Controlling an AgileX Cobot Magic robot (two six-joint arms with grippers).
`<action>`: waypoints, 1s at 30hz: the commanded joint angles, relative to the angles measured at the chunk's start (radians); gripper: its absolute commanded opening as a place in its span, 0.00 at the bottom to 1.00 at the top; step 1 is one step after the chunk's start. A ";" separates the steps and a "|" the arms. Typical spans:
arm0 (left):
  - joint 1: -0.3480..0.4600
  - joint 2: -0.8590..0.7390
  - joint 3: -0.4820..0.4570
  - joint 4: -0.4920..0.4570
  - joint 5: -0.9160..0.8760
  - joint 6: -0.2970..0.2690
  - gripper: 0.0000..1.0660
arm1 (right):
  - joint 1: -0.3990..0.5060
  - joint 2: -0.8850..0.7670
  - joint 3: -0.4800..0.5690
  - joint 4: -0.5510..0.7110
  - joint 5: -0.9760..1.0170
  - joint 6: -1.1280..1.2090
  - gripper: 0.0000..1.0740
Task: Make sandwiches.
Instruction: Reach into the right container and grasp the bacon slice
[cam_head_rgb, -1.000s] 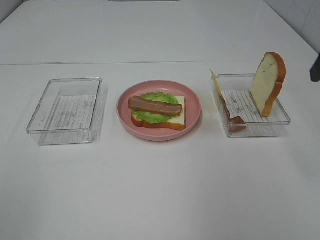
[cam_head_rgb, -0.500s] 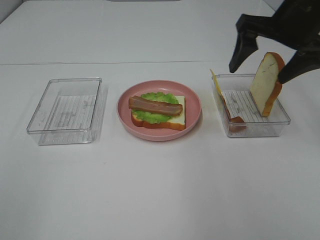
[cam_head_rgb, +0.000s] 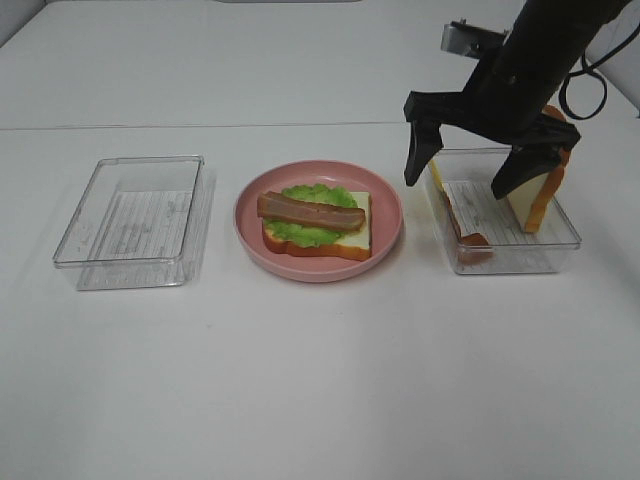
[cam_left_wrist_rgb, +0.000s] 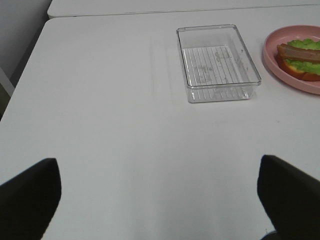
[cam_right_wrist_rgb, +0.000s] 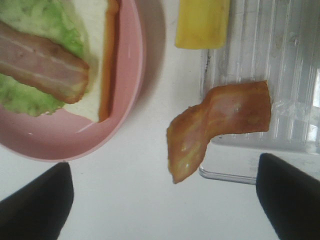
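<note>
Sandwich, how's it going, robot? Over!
Right gripper open above right tray, holding nothing. Left gripper open over table. Sandwich half built on plate: bread, lettuce, bacon. Path clear.

- A robot test lab, not a real kitchen.
- Bare white table (cam_head_rgb: 300, 380) fills the frame.
- Black robot arm (cam_head_rgb: 548, 48) with cable at upper right.
- Toy food (cam_head_rgb: 312, 222) on a pink plate (cam_head_rgb: 388, 228), centre.

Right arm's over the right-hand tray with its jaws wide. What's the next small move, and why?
Probably lower the right gripper onto the bacon strip leaning on the tray wall. The gripper is open and empty, and its wrist view shows that strip between the fingers.
</note>
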 joint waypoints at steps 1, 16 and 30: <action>0.004 -0.020 0.003 -0.007 -0.003 -0.006 0.94 | 0.002 0.038 -0.007 -0.021 -0.010 -0.011 0.89; 0.004 -0.020 0.003 -0.015 -0.003 -0.003 0.94 | 0.002 0.113 -0.012 -0.084 -0.045 -0.011 0.82; 0.004 -0.020 0.003 -0.015 -0.003 -0.002 0.94 | 0.002 0.113 -0.014 -0.116 -0.044 -0.007 0.28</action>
